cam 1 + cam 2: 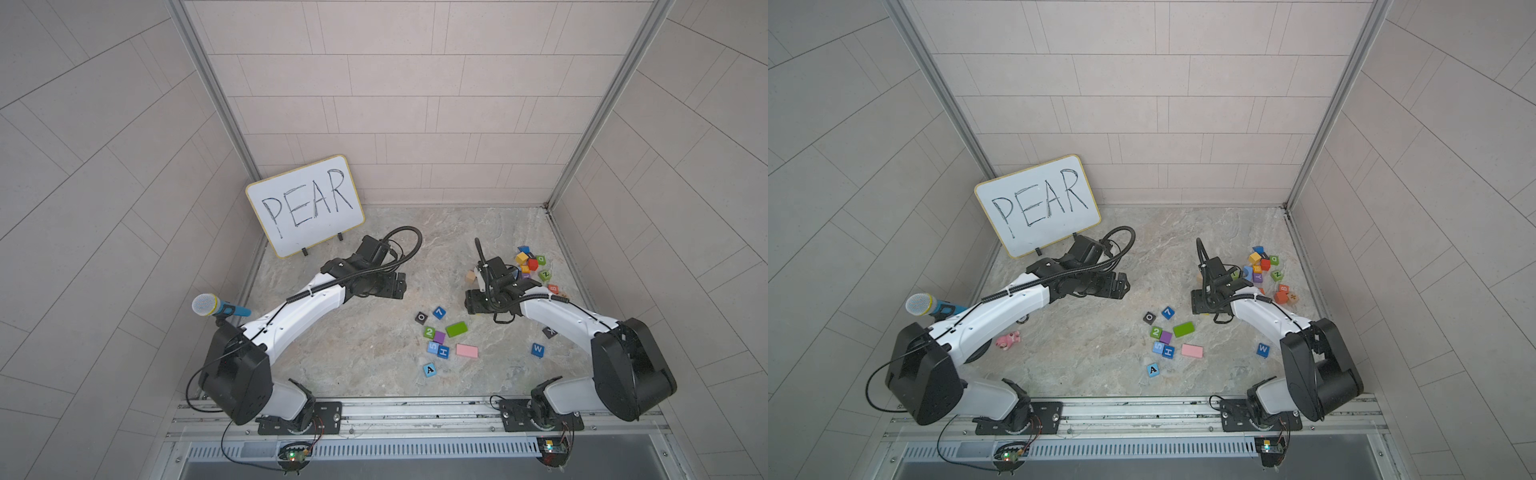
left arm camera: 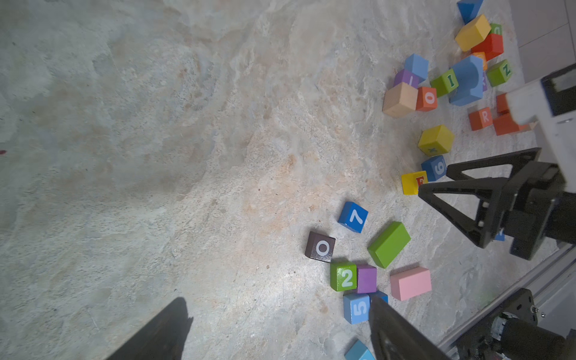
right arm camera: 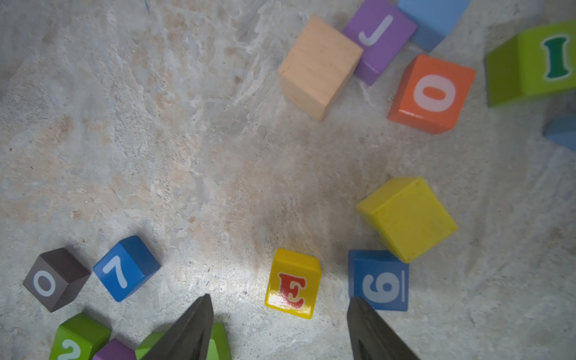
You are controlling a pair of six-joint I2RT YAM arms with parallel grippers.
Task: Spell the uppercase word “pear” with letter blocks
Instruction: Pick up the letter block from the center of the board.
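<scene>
E block (image 3: 293, 283) stands apart; right tool (image 3: 279, 297) gaping.

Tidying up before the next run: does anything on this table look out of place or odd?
Yes. A small pink toy lies on the table beside the left arm, seen in a top view only; it looks stray, nothing to spell with. A microphone also stands at the table's left edge.

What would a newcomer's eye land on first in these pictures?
The whiteboard reading PEAR, propped in the back left corner, grabs attention first. Next come the bright blocks scattered right of centre on the marble table. The right claw hangs open at the yellow E block.
</scene>
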